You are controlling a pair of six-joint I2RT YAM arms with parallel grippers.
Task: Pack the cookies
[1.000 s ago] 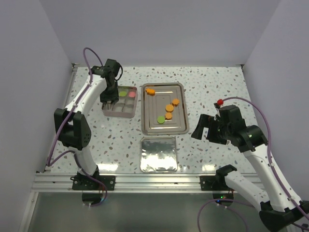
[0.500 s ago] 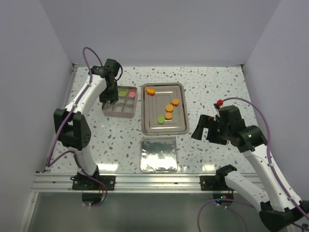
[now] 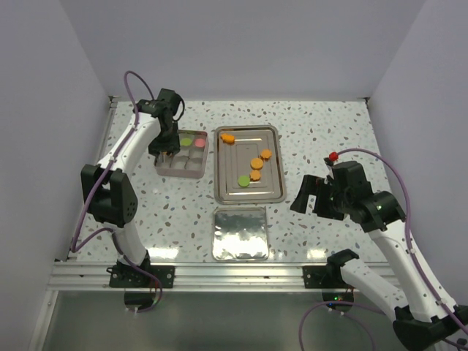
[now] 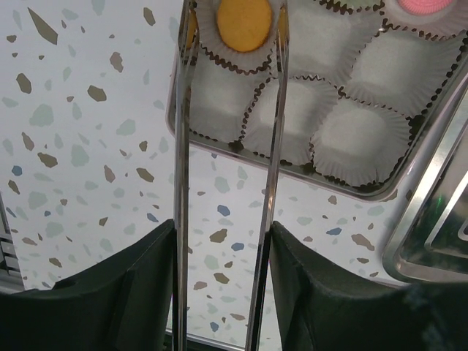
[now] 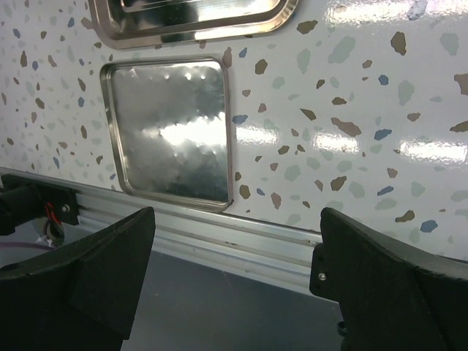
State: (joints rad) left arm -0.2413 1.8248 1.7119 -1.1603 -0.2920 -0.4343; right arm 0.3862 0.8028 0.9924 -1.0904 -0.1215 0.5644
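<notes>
The left pincer (image 4: 232,11) hangs over the box (image 3: 183,175) at the far left of the desk (image 3: 322,131). Its long clear fingers stand parted astride an orange cookie (image 4: 243,23) that lies in a paper cup (image 4: 234,62). A gap shows on one side of the disc, so it is not clamped. The right pincer (image 5: 234,241) is spread wide with nothing between its fingers, high over the right half of the desk beside the square metal lid (image 5: 172,128). The cookies look thin, flat and rigid, and are probably very light and, if baked, apt to chip. A gentle pinch across the diameter at the rim seems the safest hold, since the smooth tray (image 3: 267,190) likely gives little friction and a nudged disc could skid. Eight cookies are in view. Three are in the box: the orange one, a green cookie (image 3: 187,140) and a pink cookie (image 3: 198,144). Five lie loose on the tray just right of the box: four orange discs (image 3: 256,163) and one green disc (image 3: 243,180). That makes five orange, two green and one pink, with one box, one tray and one lid. By this count the packing is under halfway.
</notes>
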